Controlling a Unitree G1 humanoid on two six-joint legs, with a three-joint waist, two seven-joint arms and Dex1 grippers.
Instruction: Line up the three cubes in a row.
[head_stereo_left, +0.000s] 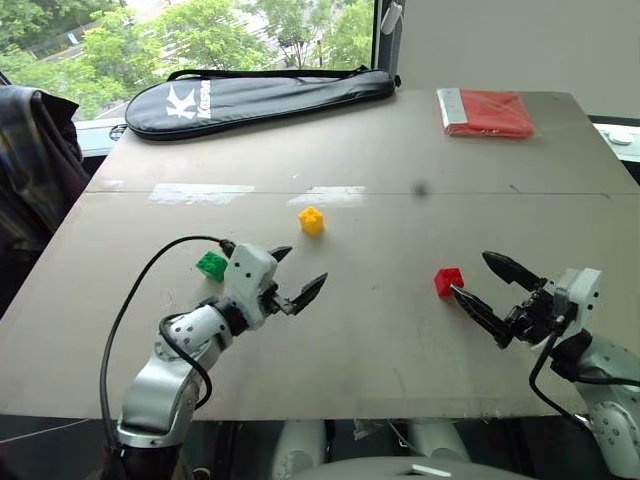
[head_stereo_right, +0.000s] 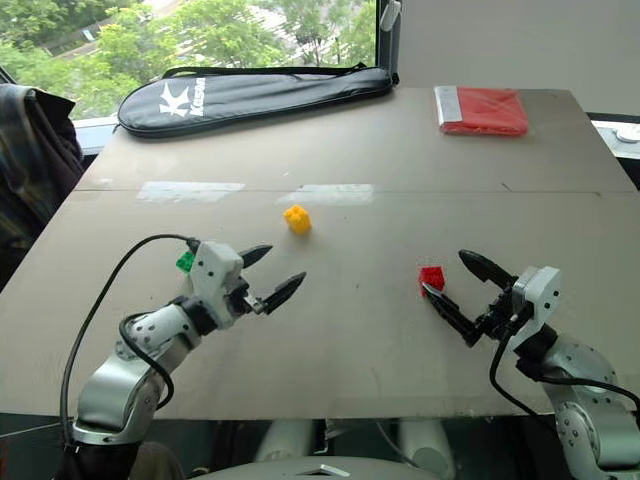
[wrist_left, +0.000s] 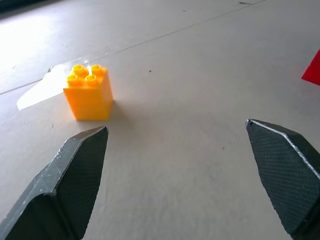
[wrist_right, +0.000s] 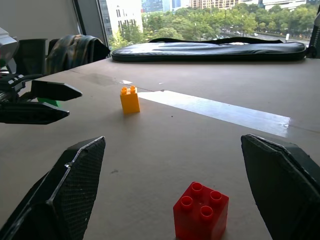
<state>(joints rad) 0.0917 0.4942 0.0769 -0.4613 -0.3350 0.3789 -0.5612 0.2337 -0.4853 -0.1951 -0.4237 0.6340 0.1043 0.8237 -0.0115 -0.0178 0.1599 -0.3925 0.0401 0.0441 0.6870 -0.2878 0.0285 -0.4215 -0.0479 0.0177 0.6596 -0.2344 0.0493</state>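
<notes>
Judging from how the cubes lie, the row is not made yet. The yellow cube (head_stereo_left: 311, 220) stands farther back on the table (head_stereo_left: 400, 150), while the green cube (head_stereo_left: 211, 265) and the red cube (head_stereo_left: 448, 281) sit nearer, well apart to its left and right, so the three form a shallow triangle. Both pincers are wide and hold nothing. The left gripper (head_stereo_left: 298, 275) hangs just beside the green cube and points toward the yellow one. The right gripper (head_stereo_left: 484, 281) has the red cube close to its fingertips, in front of its open jaws.
</notes>
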